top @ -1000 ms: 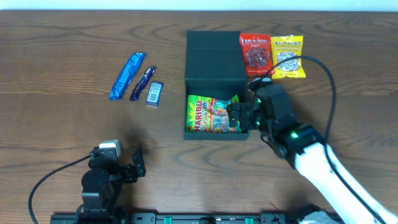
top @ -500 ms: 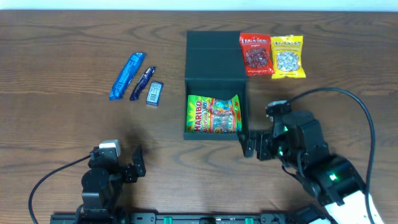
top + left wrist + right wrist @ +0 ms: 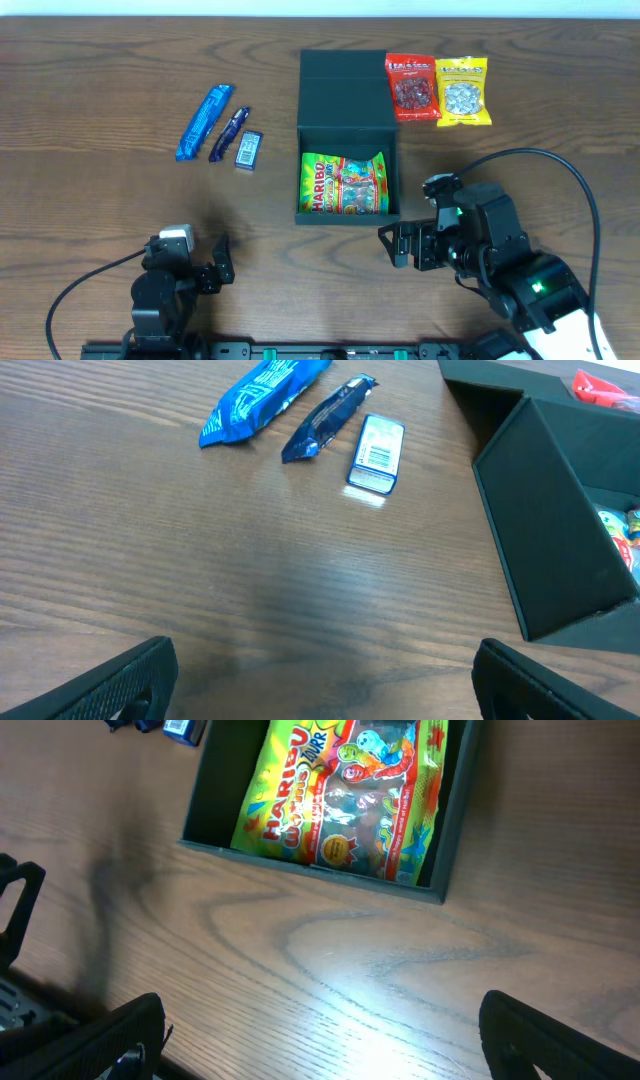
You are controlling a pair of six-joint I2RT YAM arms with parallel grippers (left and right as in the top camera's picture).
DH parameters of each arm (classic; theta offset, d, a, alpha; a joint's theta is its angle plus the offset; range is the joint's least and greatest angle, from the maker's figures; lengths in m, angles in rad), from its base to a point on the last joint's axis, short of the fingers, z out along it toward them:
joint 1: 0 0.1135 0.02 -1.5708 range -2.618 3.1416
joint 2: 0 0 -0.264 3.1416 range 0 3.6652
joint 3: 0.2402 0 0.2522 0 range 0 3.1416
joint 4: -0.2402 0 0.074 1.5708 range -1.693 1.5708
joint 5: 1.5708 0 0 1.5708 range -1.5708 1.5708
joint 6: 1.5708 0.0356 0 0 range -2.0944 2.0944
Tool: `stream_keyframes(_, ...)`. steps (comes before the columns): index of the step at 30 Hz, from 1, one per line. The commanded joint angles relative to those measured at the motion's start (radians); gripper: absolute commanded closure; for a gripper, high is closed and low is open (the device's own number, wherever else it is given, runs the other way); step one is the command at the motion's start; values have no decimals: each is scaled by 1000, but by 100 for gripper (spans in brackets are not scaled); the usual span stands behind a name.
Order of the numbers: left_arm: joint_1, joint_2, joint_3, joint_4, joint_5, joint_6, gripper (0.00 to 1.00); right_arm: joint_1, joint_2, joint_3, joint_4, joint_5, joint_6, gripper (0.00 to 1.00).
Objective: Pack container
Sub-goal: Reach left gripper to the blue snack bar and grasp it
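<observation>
Wooden table [image 3: 100,200] holds the teal container [image 3: 347,100] at centre, a Haribo bag [image 3: 343,184] inside. The right gripper [image 3: 392,246] hovers near-right of it, jaws spread and empty. The left gripper [image 3: 221,263], at near left, is likewise spread.

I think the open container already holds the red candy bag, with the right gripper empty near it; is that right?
Not quite: the container holds the Haribo bag, as the overhead view shows. The red candy bag lies outside, beside the lid. The right gripper is indeed empty near it.
</observation>
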Motion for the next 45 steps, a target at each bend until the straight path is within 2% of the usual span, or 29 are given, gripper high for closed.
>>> stream_keyframes(1,4,-6,-11,4,-11,-4,5,-3,2,18,-4,-11,-6,1)
stream_keyframes(7,3,-6,-10,5,55,-34,5,-3,2,18,-4,-11,-6,1)
stream_keyframes(13,3,-6,-10,8,96,-268,5,-3,2,18,-4,-11,-6,1)
stream_keyframes(18,3,-5,-8,79,201,-258,5,-3,2,18,-4,-11,-6,1)
stream_keyframes(23,3,21,60,153,193,-249,5,-3,2,18,-4,-11,-6,1)
stream_keyframes(28,3,157,212,176,138,-131,5,-3,2,18,-4,-11,-6,1)
stream_keyframes(32,3,339,352,176,136,-19,5,-3,2,18,-4,-11,-6,1)
stream_keyframes(38,3,669,581,174,126,122,5,-3,2,18,-4,-11,-6,1)
stream_keyframes(45,4,1073,883,87,2,233,5,-3,2,18,-4,-11,-6,1)
